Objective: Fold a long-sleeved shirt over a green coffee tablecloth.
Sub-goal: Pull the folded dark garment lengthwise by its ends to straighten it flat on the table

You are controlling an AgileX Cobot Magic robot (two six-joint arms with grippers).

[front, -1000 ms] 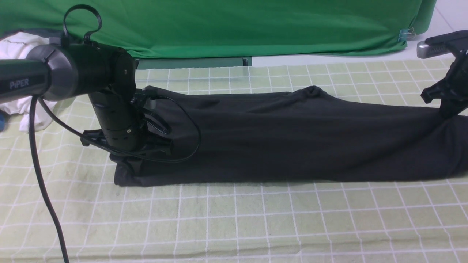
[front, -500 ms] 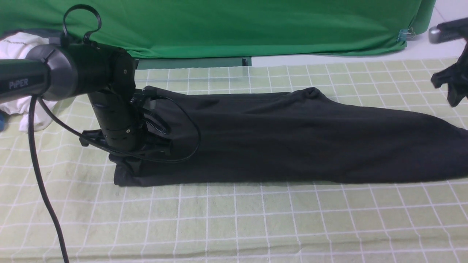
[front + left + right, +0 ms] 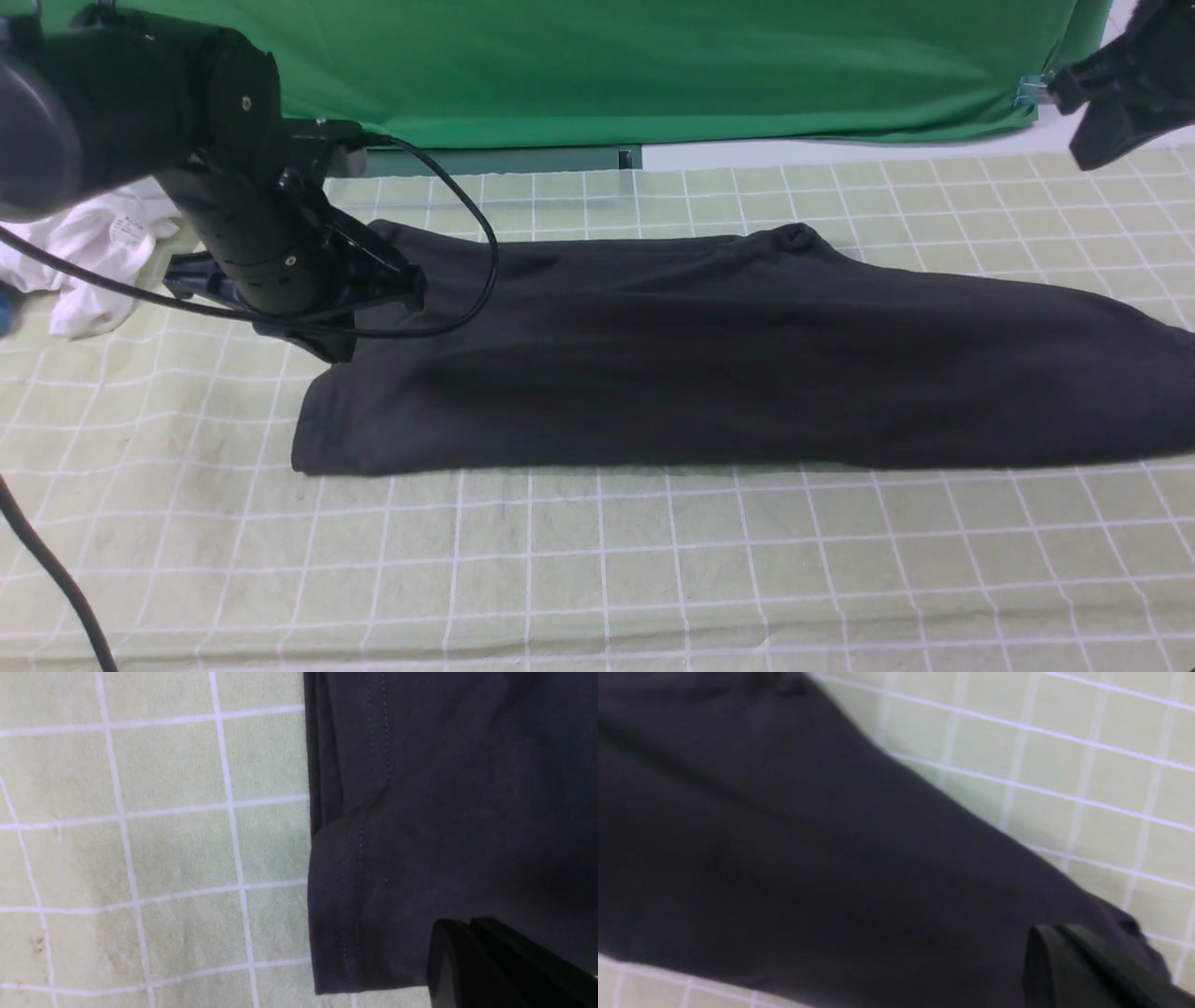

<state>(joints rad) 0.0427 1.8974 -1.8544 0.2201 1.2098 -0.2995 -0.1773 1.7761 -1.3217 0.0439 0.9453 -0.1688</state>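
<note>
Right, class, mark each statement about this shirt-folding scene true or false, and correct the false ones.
1. The long-sleeved shirt lies stretched out on the green coffee tablecloth. True.
2. The right gripper grips the shirt. False: it is shut on nothing, up clear of the shirt.
3. A white garment lies on the robot's left, apart from the shirt. True.
4. The left gripper is wide open. False: it is shut, above the shirt's left end.
</note>
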